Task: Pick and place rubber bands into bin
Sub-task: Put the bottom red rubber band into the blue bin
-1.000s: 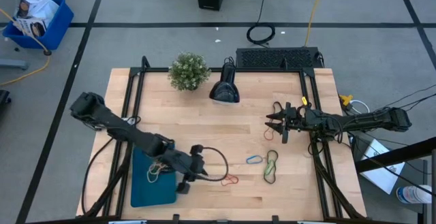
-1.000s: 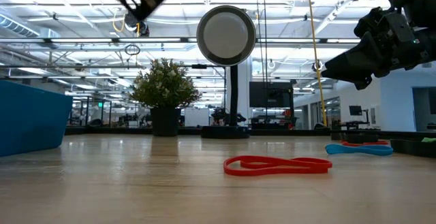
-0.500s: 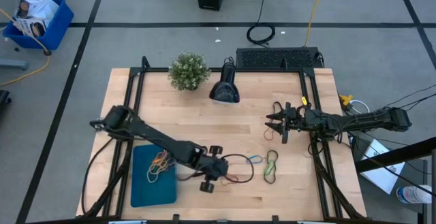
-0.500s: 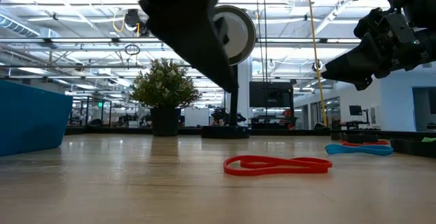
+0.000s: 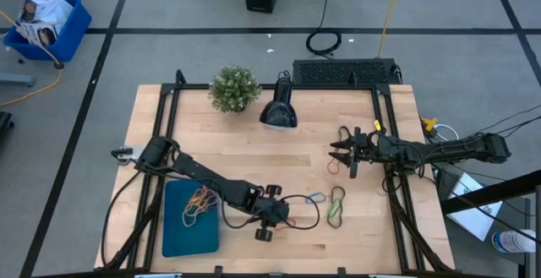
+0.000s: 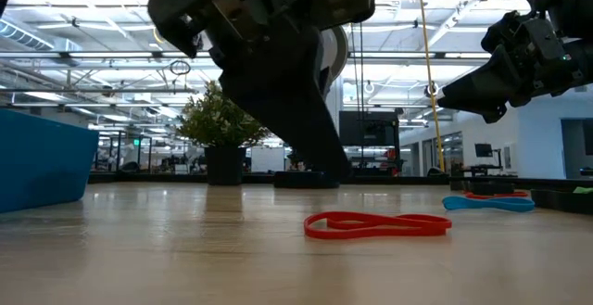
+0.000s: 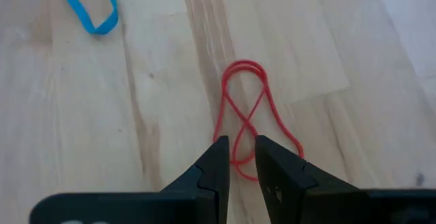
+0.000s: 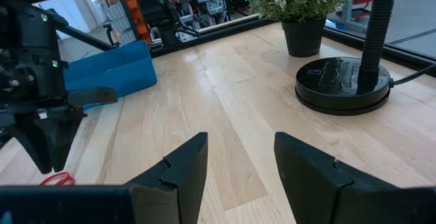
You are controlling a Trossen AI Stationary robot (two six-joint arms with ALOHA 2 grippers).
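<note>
A red rubber band, twisted into a figure eight, lies flat on the wooden table; it also shows in the low view. My left gripper hangs over its near end, fingers a little apart on either side of one strand, not touching it as far as I can see. The teal bin lies at the near left with several bands in it. My right gripper is open and empty above the table's right half.
A blue band and green and dark bands lie right of the red one, and another band lies under my right gripper. A potted plant and a black lamp stand at the far edge.
My left gripper has gone from the bin's near right corner toward the table's right edge and has come down over the red band. The red band lies where it was.
</note>
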